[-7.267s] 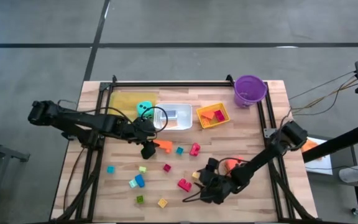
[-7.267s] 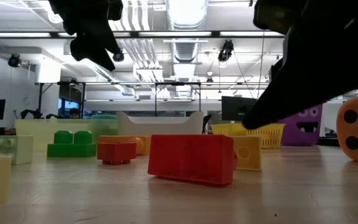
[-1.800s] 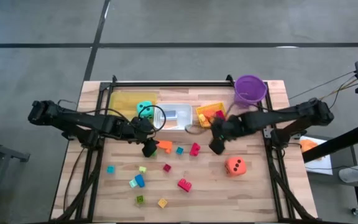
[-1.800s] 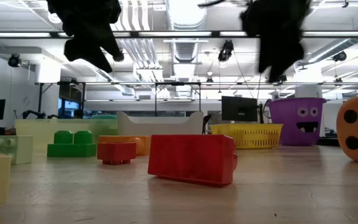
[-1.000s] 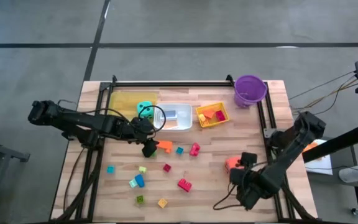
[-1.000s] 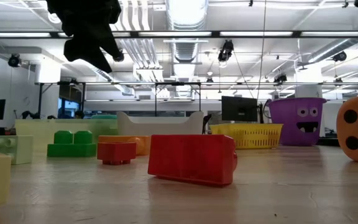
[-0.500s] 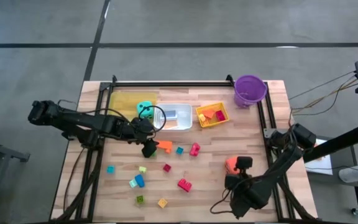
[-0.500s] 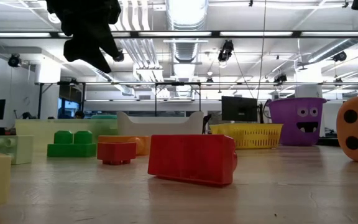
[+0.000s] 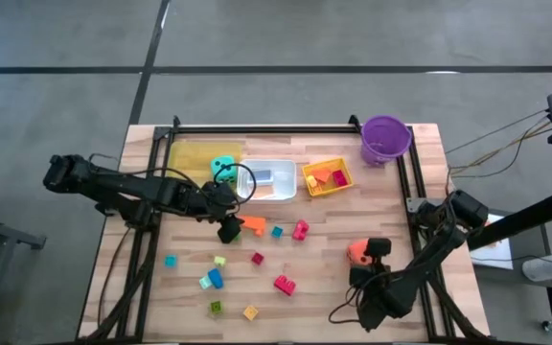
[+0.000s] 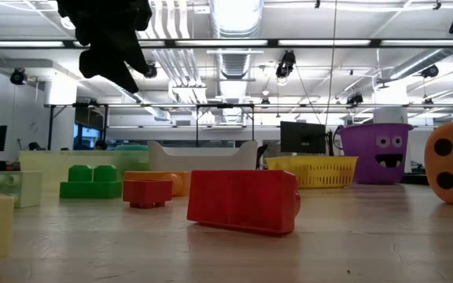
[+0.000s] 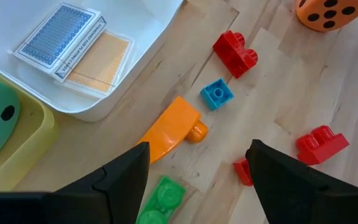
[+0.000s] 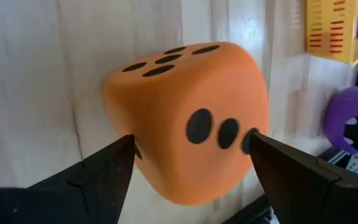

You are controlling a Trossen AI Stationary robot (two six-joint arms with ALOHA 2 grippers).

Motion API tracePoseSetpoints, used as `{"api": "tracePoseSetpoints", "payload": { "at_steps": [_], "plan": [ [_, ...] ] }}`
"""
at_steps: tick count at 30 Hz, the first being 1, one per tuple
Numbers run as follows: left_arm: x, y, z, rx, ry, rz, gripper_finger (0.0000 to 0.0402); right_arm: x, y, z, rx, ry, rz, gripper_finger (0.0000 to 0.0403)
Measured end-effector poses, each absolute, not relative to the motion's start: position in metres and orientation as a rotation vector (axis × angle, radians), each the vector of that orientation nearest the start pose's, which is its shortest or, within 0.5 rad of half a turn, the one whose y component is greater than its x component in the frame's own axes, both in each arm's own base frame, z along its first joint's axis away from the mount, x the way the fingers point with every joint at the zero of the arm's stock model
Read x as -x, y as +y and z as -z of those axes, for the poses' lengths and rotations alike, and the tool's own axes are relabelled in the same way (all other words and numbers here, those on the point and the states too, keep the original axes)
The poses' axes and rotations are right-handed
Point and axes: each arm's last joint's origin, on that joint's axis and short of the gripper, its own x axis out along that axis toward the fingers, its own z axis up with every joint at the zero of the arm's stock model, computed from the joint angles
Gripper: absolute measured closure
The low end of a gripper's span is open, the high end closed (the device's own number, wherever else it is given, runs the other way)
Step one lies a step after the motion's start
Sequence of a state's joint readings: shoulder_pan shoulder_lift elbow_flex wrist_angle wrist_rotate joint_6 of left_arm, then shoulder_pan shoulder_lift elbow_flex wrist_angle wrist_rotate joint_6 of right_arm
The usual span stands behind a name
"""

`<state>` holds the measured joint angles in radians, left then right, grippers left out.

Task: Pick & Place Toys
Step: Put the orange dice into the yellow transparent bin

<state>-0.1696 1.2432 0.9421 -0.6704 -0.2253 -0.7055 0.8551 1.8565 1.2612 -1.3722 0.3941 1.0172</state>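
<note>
high view: no readable writing or brand anywhere; purple bucket (image 9: 385,140) has a cartoon face, seen only in low view. wood-plank table (image 9: 420,182) on grey floor; low view shows a lab room with ceiling strip lights and monitors behind. landmark is the white tray (image 9: 281,195): blue card (image 11: 60,33) and orange card (image 11: 97,58) lie inside it, teal die (image 9: 222,168) in the yellow tray (image 9: 190,153) just beside it. left gripper (image 9: 228,230) hovers just in front of the white tray, fingers apart, grasping nothing, above an orange block (image 9: 253,224). right gripper (image 9: 368,273) is well away toward the front right corner, fingers spread on either side of the orange die (image 9: 357,252), not clamped. wrist views show dots and cards.
</note>
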Motion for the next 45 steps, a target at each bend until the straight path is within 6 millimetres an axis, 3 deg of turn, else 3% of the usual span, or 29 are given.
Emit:
{"api": "tracePoseSetpoints", "payload": {
  "at_steps": [11,20,32,45],
  "plan": [
    [-0.239,-0.034,-0.259,0.462,0.883,-0.382,0.0136,-0.199,0.204,-0.159,0.336,1.411,0.496,0.0095],
    [-0.239,-0.034,-0.259,0.462,0.883,-0.381,0.0136,-0.199,0.203,-0.153,0.3,1.37,0.512,0.0217],
    [-0.239,-0.034,-0.259,0.462,0.884,-0.381,0.0136,-0.202,0.204,-0.155,0.237,1.337,0.563,0.0217],
    [-0.237,-0.034,-0.258,0.464,0.902,-0.375,0.0136,-0.22,0.218,-0.18,0.141,1.202,0.586,0.0242]
  ]
}}
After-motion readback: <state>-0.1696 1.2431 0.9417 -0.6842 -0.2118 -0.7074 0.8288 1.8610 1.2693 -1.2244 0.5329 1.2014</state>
